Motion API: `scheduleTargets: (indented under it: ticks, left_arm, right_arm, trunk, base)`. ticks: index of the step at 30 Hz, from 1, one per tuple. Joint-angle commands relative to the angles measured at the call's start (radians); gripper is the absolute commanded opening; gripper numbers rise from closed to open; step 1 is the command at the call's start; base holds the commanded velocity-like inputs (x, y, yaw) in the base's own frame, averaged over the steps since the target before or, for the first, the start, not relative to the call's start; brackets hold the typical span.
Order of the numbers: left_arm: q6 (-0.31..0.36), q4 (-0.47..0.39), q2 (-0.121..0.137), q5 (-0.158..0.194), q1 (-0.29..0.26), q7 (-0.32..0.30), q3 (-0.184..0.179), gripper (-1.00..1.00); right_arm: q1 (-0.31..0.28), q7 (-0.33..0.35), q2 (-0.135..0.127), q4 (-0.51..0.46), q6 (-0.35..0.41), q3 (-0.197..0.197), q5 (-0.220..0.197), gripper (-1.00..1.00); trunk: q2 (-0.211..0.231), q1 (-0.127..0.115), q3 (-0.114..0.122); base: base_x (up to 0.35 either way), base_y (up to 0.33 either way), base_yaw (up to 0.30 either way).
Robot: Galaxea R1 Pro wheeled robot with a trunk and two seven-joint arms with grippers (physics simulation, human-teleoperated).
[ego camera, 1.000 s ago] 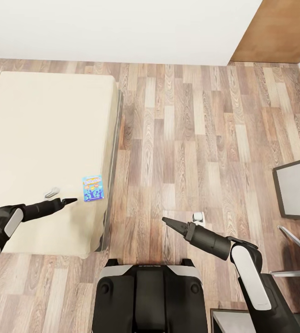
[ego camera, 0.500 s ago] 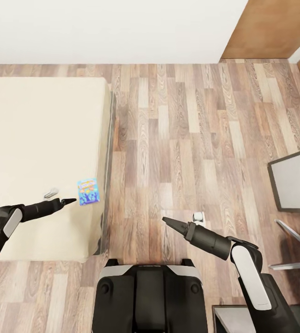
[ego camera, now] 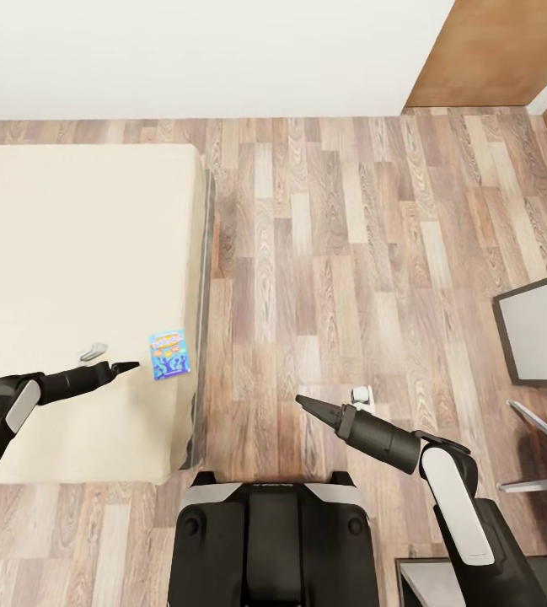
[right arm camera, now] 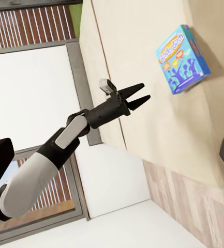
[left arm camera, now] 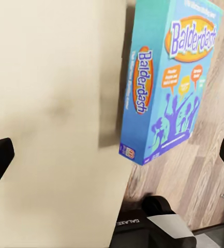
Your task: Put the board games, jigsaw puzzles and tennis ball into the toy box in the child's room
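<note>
Left jaws, parted, face the blue board game, its long axis along the bed edge.

- View: whole scene has shifted since a second ago, so the camera moved; bed and floor did not.
- Blue board game: now slightly farther from left gripper tips than half a second ago.

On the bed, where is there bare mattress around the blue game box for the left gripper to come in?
The blue game box lies near the bed's floor-side edge. Bare mattress spreads beyond it toward the wall and on the side away from the edge, where the open left gripper hovers just short of the box. Tightest is the narrow strip between box and edge.
</note>
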Motion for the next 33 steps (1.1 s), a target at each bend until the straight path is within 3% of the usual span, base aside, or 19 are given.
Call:
scheduleTargets:
  ticks: [1, 33]
  left_arm:
    - [0.007, 0.000, 0.000, 0.003, 0.000, -0.002, 0.002, 1.00]
    - [0.001, 0.000, -0.011, 0.003, 0.001, 0.006, -0.004, 1.00]
  right_arm:
    - [0.000, 0.002, 0.000, 0.000, 0.004, 0.000, 0.001, 1.00]
    - [-0.001, 0.000, 0.000, -0.001, 0.001, 0.001, 0.002, 1.00]
  trunk:
    - [-0.001, 0.001, -0.001]
    - [-0.001, 0.001, -0.001]
  base:
    - [0.003, 0.165, -0.001]
    - [0.000, 0.021, 0.000]
